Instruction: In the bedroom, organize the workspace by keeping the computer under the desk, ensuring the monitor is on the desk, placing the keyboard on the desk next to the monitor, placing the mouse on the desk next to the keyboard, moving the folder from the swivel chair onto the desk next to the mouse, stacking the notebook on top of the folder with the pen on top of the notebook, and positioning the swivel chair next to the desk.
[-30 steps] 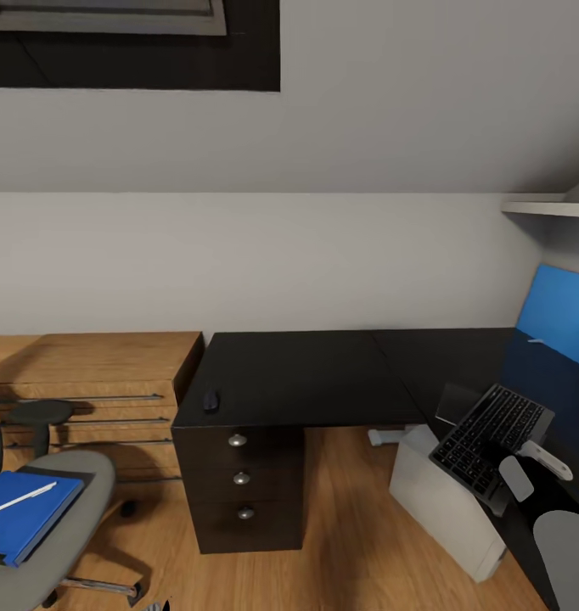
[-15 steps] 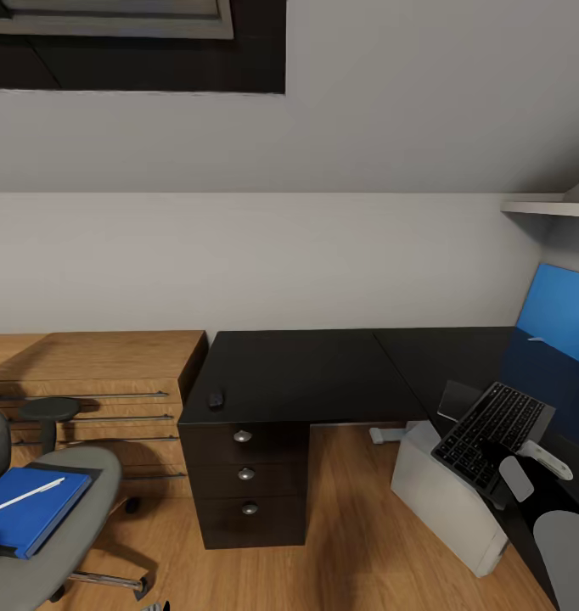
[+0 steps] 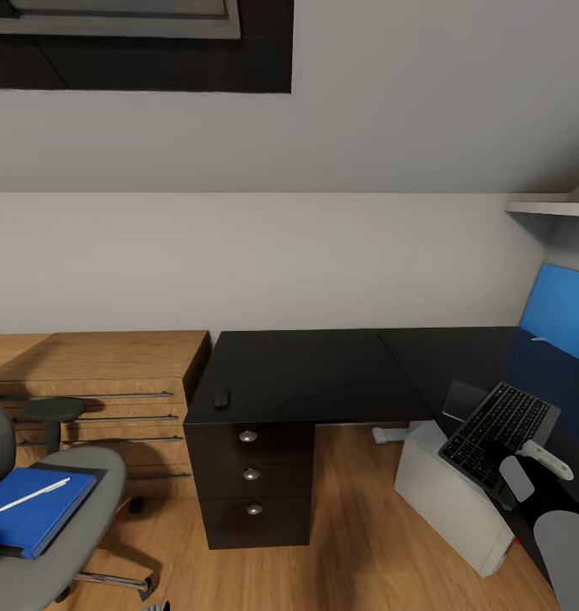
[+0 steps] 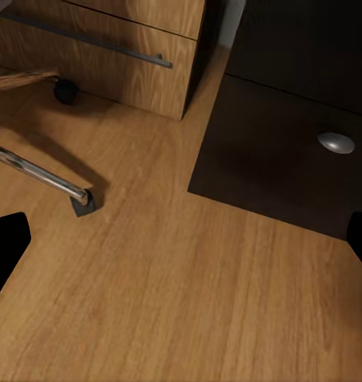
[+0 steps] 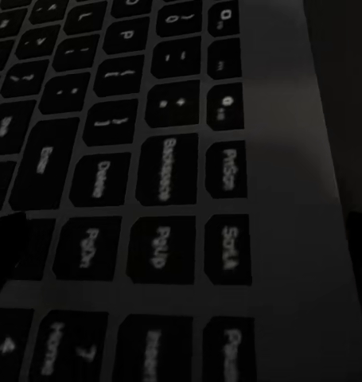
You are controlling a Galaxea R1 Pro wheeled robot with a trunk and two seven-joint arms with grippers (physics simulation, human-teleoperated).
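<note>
Right gripper (image 3: pixel 503 488) open over the keyboard (image 3: pixel 496 433), which lies tilted above the computer (image 3: pixel 453 501) and across the desk (image 3: pixel 306 373) edge; in the right wrist view, keys of the keyboard (image 5: pixel 149 183) close up, one dark fingertip (image 5: pixel 5 247) at each side of the view. Left gripper (image 4: pixel 181 247) hanging over the wooden floor (image 4: pixel 173 302) with fingers spread wide, nothing between them.

Further out: mouse (image 3: pixel 222 397) on the desk's near edge above the drawers; folder (image 3: pixel 35 509) on the swivel chair (image 3: pixel 60 526) seat with the pen (image 3: pixel 30 496) on top.

Risks, as judgement: keyboard jutting over the desk edge, so could slip off and strike the computer; a careless set-down could nudge the mouse off the edge.

Hard to make out: exact gap between right gripper and keyboard; notebook possibly under the folder, unclear; chair cut off by the frame.
</note>
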